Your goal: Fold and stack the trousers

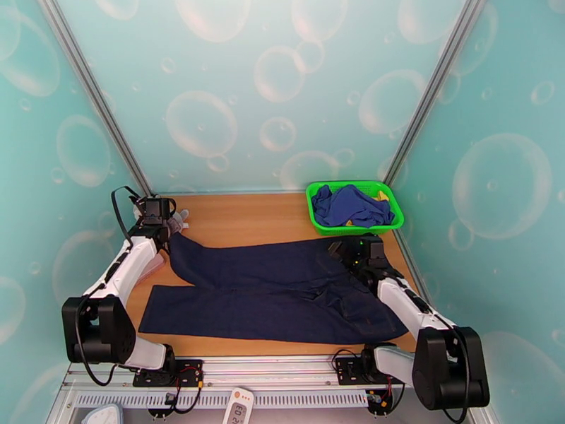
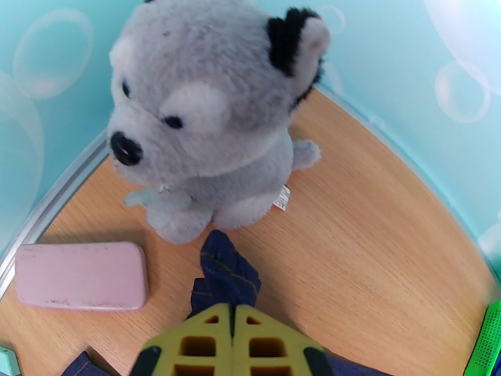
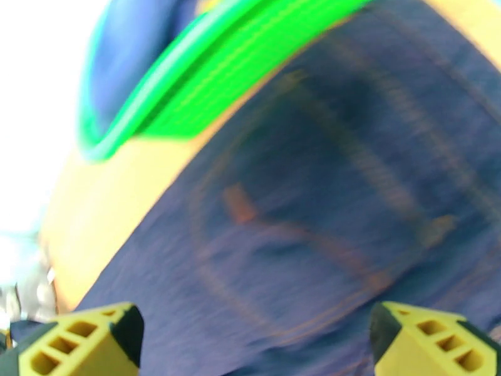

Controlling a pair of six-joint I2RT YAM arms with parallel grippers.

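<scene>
Left fingers (image 2: 216, 321) pinch trousers (image 1: 282, 291) lying crosswise, waist right.

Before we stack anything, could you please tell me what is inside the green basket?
A crumpled royal-blue garment with a bit of yellow lies in the green basket. Whatever is beneath it is covered.

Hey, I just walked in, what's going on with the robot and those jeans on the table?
The robot is working on a pair of dark navy trousers that lie spread across the wooden table, not yet folded. Its left hand is shut on the end of one leg at the far left, right by a grey plush toy. Its right hand is open above the waist end, beside a green basket that holds a brighter blue garment.
</scene>
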